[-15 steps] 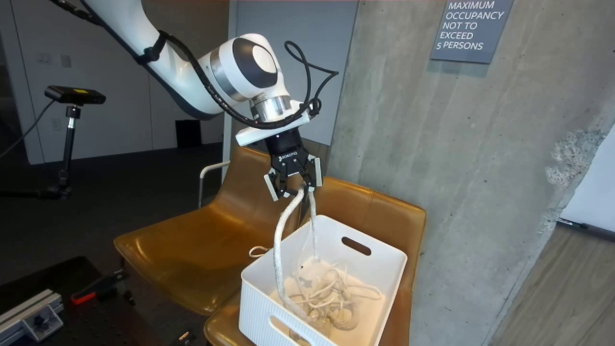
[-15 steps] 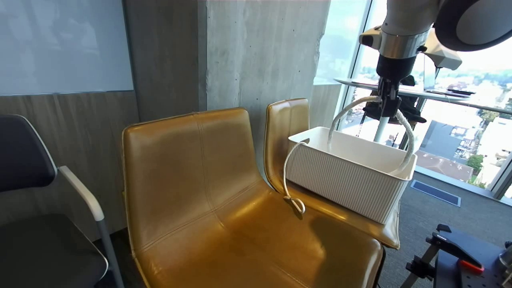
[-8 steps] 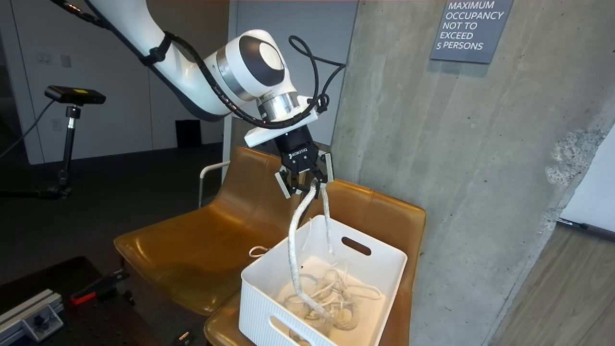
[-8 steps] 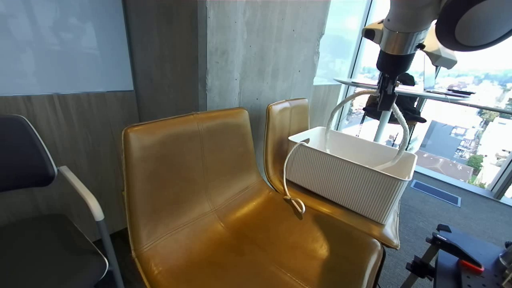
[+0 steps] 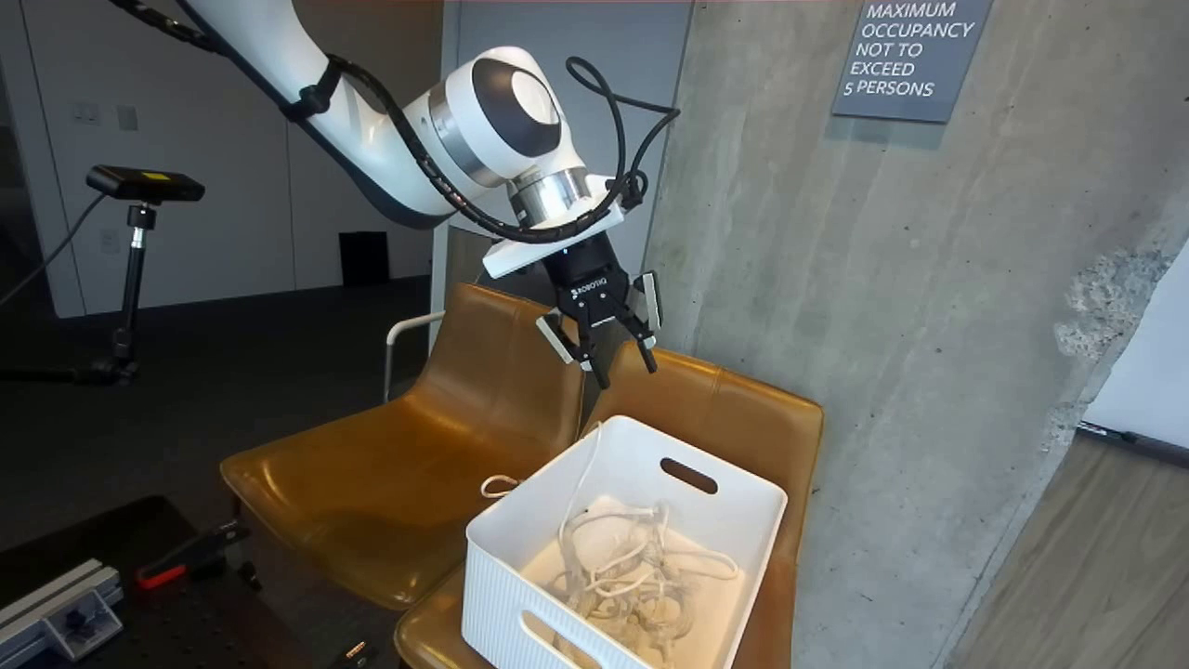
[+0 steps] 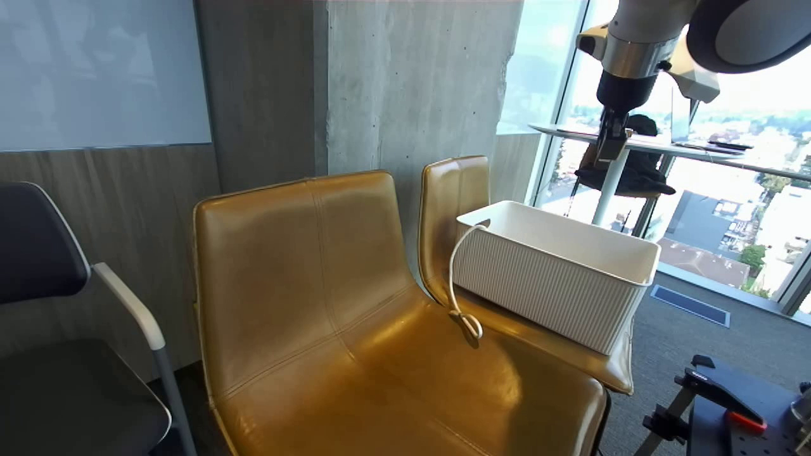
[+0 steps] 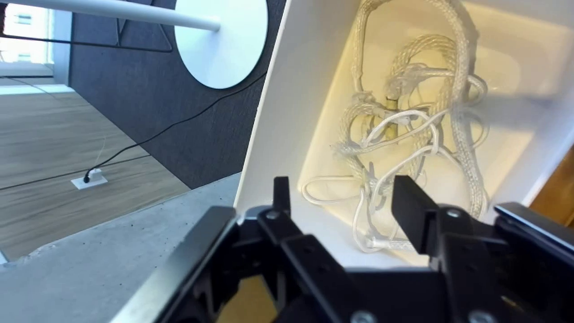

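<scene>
Thick rope [image 7: 460, 80] drops clear of the end effector [image 5: 627, 378], now spread apart and empty, and lies inside the white bin's [image 6: 542, 282] edges, so that drop looks basically done.

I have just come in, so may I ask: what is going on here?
A robot arm has its gripper above a white bin, which stands on a brown chair. The gripper is open and holds nothing. A tangle of white rope lies inside the bin, apart from the gripper. A thin cord hangs out over the bin's side.
</scene>
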You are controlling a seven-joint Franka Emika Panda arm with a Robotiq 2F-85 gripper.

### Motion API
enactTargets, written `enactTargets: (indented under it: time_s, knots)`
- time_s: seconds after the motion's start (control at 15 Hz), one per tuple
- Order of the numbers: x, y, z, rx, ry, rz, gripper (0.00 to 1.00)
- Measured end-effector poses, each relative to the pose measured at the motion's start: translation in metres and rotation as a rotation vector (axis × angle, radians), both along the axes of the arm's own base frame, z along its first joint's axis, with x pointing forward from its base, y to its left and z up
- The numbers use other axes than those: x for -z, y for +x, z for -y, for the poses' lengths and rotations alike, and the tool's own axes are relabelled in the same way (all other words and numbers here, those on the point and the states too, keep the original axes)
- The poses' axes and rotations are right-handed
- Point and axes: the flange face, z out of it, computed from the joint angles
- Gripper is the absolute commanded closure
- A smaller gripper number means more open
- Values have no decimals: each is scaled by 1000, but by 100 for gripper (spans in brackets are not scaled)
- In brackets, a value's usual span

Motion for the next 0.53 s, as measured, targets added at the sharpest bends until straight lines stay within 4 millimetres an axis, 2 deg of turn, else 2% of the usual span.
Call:
enactTargets:
  time_s: [0.07,0.2,0.33,0.53]
  knots:
    - [0,1,-3,-3,1,1,1]
    - [2,5,-19,-28,6,4,0]
    - [12,12,-54,-77,16,-1,0]
    - [39,21,-120,-157,40,-17,0]
